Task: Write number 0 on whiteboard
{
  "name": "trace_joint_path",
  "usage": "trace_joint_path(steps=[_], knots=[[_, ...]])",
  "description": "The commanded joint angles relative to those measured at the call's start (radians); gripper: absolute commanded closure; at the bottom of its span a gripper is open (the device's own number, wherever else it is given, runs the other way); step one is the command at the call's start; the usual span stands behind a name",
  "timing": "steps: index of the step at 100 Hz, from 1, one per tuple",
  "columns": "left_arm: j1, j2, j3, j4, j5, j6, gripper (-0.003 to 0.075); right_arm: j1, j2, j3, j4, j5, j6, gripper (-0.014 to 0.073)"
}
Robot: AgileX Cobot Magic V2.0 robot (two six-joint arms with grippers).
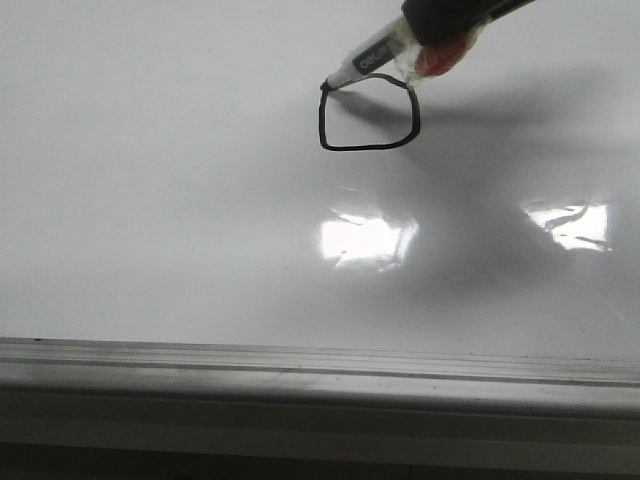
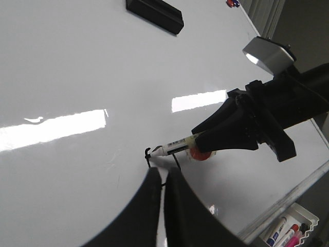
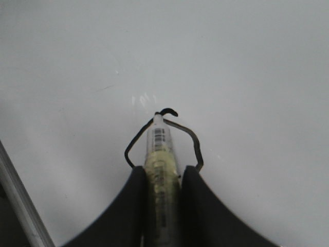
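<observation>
Landmark = the number 0 [image 1: 368,113].

Nearest the camera: grey rail [image 1: 320,360] along the whiteboard [image 1: 150,200] edge, well short of the 0. Between rail and 0 there are two light glares, not ink.

The 0 is a boxy closed loop with a small hook at its upper-left corner. The marker [image 1: 365,62] tip sits right at that hook, so the stroke looks finished or nearly so. Wet ink on a glossy board probably smears easily; lift straight off, no dragging. The marker is light, stiff and slick plastic, best held mid-barrel, as it is.

Right gripper [image 3: 162,172] is clamped on the barrel, arm reaching in from beyond the 0, marker tilted down toward it.

Left gripper [image 2: 163,180] hovers well back from the 0, fingers nearly together, holding nothing.

Beyond: black eraser [image 2: 155,14] far up the board.
</observation>
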Motion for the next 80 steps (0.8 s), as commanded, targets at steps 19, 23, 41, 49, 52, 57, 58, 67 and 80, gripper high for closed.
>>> trace_joint_path(steps=[19, 23, 41, 49, 52, 57, 58, 67, 80], knots=[[0.001, 0.005, -0.026, -0.007, -0.075, -0.008, 0.074, 0.006, -0.021, -0.071, -0.023, -0.029, -0.001, 0.0641], [0.001, 0.005, -0.026, -0.007, -0.075, -0.008, 0.074, 0.013, -0.041, -0.091, -0.023, -0.036, -0.001, 0.0641], [0.001, 0.005, -0.026, -0.013, -0.073, -0.008, 0.074, 0.038, -0.123, -0.165, -0.023, -0.023, -0.001, 0.0641], [0.001, 0.005, -0.026, -0.013, -0.073, -0.008, 0.074, 0.038, -0.144, -0.177, -0.023, -0.001, -0.001, 0.0641], [0.001, 0.005, -0.026, -0.013, -0.073, -0.008, 0.074, 0.038, -0.151, -0.177, -0.023, 0.006, -0.001, 0.0641], [0.001, 0.005, -0.026, -0.013, -0.07, -0.008, 0.074, 0.038, -0.158, -0.177, -0.023, 0.031, -0.001, 0.0641], [0.001, 0.005, -0.028, -0.013, -0.065, -0.008, 0.074, 0.038, -0.16, -0.177, -0.023, 0.04, -0.001, 0.0641], [0.001, 0.009, -0.055, -0.013, 0.007, 0.002, 0.0739, 0.052, -0.162, -0.177, -0.021, 0.112, -0.001, 0.0641], [0.001, 0.077, -0.165, 0.0, 0.233, 0.008, 0.072, 0.106, -0.162, -0.177, -0.021, 0.205, -0.004, 0.0643]])
